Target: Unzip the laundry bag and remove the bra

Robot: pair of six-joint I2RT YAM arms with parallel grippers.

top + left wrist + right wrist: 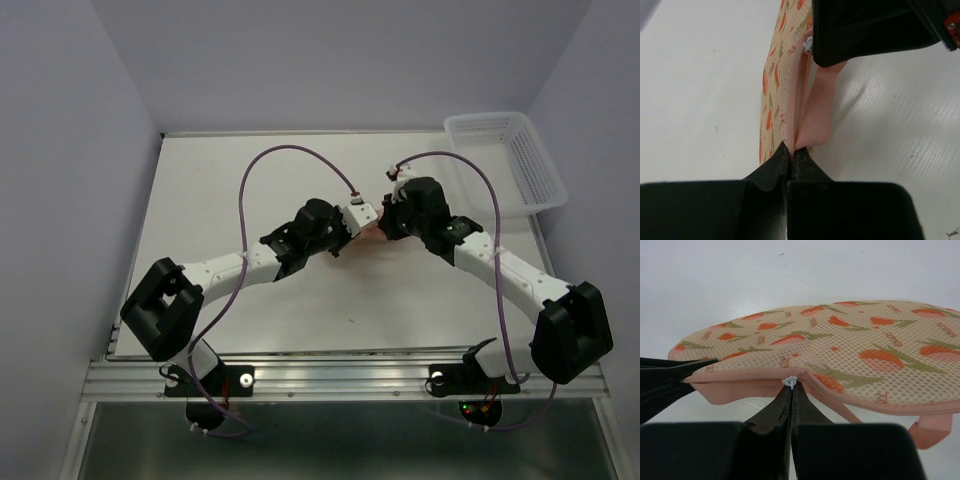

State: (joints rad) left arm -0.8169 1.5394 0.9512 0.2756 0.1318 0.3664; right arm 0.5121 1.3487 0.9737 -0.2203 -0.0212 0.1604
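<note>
**A:** What stands around it?

**B:** A white plastic lattice basket [505,160] sits at the far right corner of the white counter [230,200], well apart from the work. Thin purple cables [290,152] arch over both arms. From above, the two wrists cover nearly everything between them, and only a peach sliver shows there.

**A:** That sliver?

**B:** It is the cream-peach padded mesh laundry bag with orange print [865,360], held up above the counter near its middle.

**A:** Anything inside it?

**B:** I cannot tell. The stretch of zip in view is closed.

**A:** And the fingers?

**B:** The left fingers [777,170] are pressed together on the pink zip edging at one end of the bag, beside a pink webbing loop [817,115]. The right fingers [775,410] are pinched on the small white zip pull [790,381].

**A:** Which way does it run?

**B:** The zipped edge runs straight from the left fingers to the right ones. The body of the bag spreads away beyond that edge. The arms hide its full long axis from above.
</note>
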